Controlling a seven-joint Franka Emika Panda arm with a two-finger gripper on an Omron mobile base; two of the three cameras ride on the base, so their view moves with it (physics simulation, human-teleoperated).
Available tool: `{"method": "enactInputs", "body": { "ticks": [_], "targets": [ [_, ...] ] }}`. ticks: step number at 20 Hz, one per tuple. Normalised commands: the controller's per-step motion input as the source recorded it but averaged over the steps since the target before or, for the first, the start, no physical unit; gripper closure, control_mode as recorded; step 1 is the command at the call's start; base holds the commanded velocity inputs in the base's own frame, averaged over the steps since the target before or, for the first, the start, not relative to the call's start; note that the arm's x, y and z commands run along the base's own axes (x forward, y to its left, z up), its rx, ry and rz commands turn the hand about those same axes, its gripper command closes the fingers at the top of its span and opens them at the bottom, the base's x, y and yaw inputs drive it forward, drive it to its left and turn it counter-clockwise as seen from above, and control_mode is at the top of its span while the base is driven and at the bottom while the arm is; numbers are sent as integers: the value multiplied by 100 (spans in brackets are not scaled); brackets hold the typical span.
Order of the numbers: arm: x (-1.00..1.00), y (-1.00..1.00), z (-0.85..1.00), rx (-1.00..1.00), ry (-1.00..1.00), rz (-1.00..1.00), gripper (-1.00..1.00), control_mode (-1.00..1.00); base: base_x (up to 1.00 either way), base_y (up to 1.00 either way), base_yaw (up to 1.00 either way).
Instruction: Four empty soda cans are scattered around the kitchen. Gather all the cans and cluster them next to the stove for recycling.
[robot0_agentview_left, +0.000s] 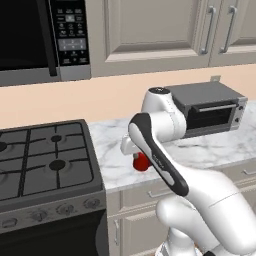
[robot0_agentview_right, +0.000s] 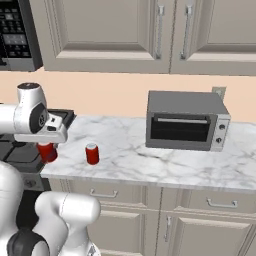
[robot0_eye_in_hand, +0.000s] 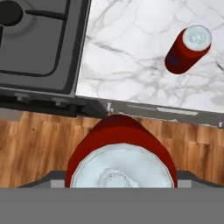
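Observation:
A red soda can (robot0_eye_in_hand: 120, 162) sits in my gripper (robot0_agentview_right: 48, 144), which is shut on it; its silver top faces the hand camera. The held can (robot0_agentview_right: 47, 152) hangs by the counter's front left corner, just right of the stove (robot0_agentview_right: 15, 152). From the left base, this can (robot0_agentview_left: 141, 161) peeks out behind my forearm. A second red soda can (robot0_agentview_right: 92, 154) stands upright on the marble counter (robot0_agentview_right: 150, 160), a short way right of the held one. That second can (robot0_eye_in_hand: 188, 49) also appears at the hand view's upper right. The dark stove (robot0_agentview_left: 45, 160) has black grates.
A grey toaster oven (robot0_agentview_right: 185, 122) stands at the back of the counter on the right. A black microwave (robot0_agentview_left: 35, 40) hangs above the stove. Drawers and cabinet doors (robot0_agentview_right: 165, 220) run below the counter, with wood floor (robot0_eye_in_hand: 35, 144) beneath.

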Motion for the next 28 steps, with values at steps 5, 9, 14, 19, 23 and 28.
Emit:
{"method": "enactInputs", "body": {
  "ticks": [5,9,14,19,23,28],
  "targets": [
    [34,-1,-8,0,1,-2,100,-100,0,0,0],
    [32,14,-29,-4,0,-6,100,-100,0,0,0],
    [73,40,-44,-7,0,-22,100,-100,0,0,0],
    [63,36,-32,-4,0,-19,100,-100,0,0,0],
    [38,18,-1,0,0,-6,100,-100,0,0,0],
    [51,8,0,1,8,0,100,-100,0,0,0]
  ]
}}
